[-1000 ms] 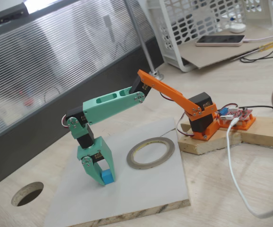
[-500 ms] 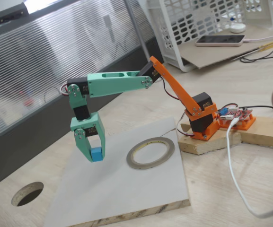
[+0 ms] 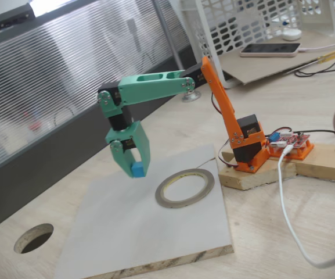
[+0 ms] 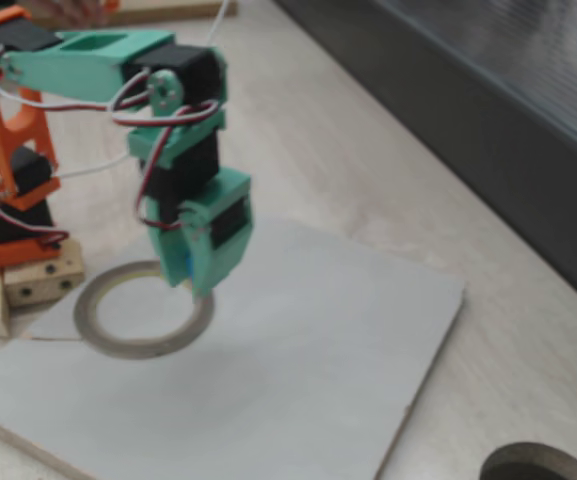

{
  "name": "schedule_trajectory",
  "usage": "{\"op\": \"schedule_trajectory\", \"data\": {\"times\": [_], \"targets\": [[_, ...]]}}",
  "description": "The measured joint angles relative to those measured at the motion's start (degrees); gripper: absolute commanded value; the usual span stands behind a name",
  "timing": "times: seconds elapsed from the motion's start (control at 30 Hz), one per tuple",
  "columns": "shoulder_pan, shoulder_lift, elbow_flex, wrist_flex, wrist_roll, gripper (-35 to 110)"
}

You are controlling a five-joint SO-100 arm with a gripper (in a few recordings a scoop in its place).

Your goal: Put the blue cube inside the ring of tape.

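Even, fairly bright daylight fills both fixed views, with glare off the ribbed panel (image 3: 57, 87) at upper left. Shadows on the grey board (image 3: 150, 232) are faint and soft. One fixed view is sharp; the other is soft, the arm (image 4: 183, 200) slightly blurred

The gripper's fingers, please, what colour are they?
Teal green, clearest in a fixed view, where the gripper holds the blue cube.

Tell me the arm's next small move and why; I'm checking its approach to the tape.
Probably carry on sideways toward the ring before lowering. The gripper is shut on the cube and held above the board, left of the ring in that fixed view, so the cube is not yet over the opening. Releasing now would likely drop it outside.
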Motion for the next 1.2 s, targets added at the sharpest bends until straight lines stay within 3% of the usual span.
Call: {"op": "schedule_trajectory", "data": {"times": [0.27, 0.9, 1.2], "targets": [[8.3, 2.5, 2.3, -0.1, 0.0, 13], [8.1, 30.8, 40.3, -0.1, 0.0, 13], [8.3, 31.8, 43.3, -0.1, 0.0, 13]]}}
